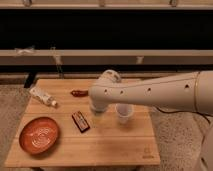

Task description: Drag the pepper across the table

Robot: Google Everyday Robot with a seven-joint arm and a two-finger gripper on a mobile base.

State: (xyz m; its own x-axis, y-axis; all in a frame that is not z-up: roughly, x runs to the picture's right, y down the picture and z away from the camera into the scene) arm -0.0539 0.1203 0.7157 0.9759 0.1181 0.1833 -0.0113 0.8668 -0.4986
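The pepper point(78, 93) is a slim dark red-brown item lying on the light wooden table point(110, 145), toward its far side left of centre. My white arm reaches in from the right across the table. The gripper point(98, 109) hangs below the arm's rounded wrist, just right of the pepper and slightly nearer the front, high over the tabletop. The arm's body hides most of it.
An orange-red bowl point(39, 135) sits at the front left. A dark bar with a reddish edge point(80, 121) lies near the middle. A white tube point(42, 96) lies at the far left. A clear cup point(124, 113) stands under the arm. A dark wall with rails stands behind.
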